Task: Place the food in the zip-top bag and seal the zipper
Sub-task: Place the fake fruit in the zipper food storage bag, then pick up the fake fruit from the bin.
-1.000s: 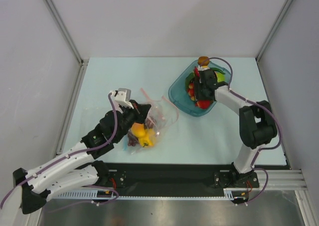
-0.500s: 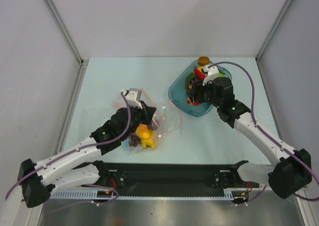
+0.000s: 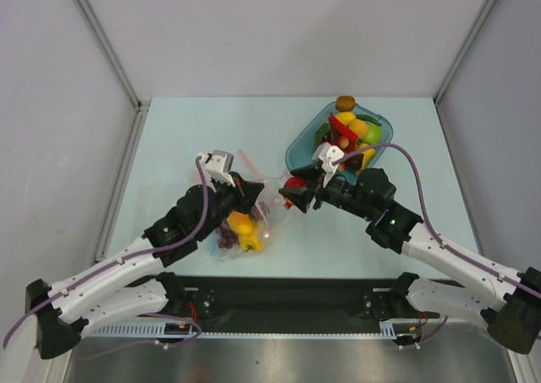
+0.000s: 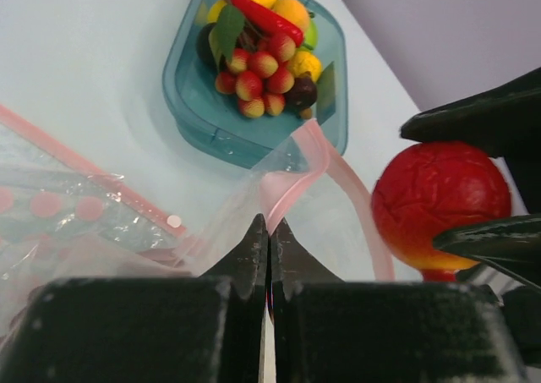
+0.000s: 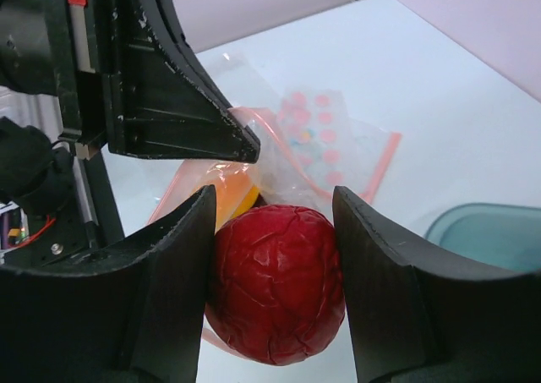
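The clear zip-top bag (image 3: 264, 207) lies left of centre with a yellow bell pepper (image 3: 242, 227) and a purple grape bunch (image 3: 226, 240) inside. My left gripper (image 3: 247, 194) is shut on the bag's mouth edge by the pale pink zipper (image 4: 297, 178) and holds it up. My right gripper (image 3: 292, 196) is shut on a red round fruit (image 3: 295, 183), right beside the bag's mouth. The fruit fills the right wrist view (image 5: 275, 294) and shows at the right in the left wrist view (image 4: 439, 201). The pepper shows behind it (image 5: 230, 195).
The teal dish (image 3: 297, 156) stands at the back right, holding several more toy fruits and vegetables, with a brown one (image 3: 344, 102) at its far rim. It also shows in the left wrist view (image 4: 182, 104). Grey walls enclose the table.
My right gripper has left the teal dish with the red fruit and swung left to the bag's mouth. My left gripper has kept its hold on the bag edge, shifting slightly.
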Controlling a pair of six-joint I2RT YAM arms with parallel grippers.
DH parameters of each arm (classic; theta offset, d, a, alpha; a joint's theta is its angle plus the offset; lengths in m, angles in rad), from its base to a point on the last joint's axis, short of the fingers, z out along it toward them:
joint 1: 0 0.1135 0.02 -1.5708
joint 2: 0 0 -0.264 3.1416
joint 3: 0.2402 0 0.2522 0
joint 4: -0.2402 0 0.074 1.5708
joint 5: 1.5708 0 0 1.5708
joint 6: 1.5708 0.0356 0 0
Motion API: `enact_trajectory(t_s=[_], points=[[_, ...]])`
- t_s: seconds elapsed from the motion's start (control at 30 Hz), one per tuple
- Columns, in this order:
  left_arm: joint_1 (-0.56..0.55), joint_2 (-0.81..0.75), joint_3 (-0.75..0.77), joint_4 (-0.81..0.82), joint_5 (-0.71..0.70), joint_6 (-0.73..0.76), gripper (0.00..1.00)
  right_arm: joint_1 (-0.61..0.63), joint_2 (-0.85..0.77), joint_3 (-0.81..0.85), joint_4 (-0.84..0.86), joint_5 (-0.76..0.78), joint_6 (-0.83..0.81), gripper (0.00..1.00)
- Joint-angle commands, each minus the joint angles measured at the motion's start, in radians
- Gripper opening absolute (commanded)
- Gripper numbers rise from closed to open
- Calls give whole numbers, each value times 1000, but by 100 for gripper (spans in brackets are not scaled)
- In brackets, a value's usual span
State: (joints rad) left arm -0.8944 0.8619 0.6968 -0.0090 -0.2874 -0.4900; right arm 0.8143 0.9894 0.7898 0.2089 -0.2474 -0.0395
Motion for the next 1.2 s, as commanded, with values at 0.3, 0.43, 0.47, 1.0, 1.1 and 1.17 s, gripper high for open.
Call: enact_trajectory(t_s=[0.3,0.43,0.47,1.0,1.1,1.17], points=[[2,-152,29,0,102,-33,0,105,192,52,185,-35,-13,43],[2,-146,30,-3,105,-36,1,157,230,80,156,52,-45,99],[2,-149,29,-3,97,-36,0,164,224,75,152,66,-54,100],[2,-261,-66,0,-182,-73,0,68,5,8,103,462,34,100],[2,-256,-79,6,-187,-70,0,-61,20,23,31,425,128,100],[2,-245,-86,44,-194,-59,0,-141,28,19,12,407,164,100]])
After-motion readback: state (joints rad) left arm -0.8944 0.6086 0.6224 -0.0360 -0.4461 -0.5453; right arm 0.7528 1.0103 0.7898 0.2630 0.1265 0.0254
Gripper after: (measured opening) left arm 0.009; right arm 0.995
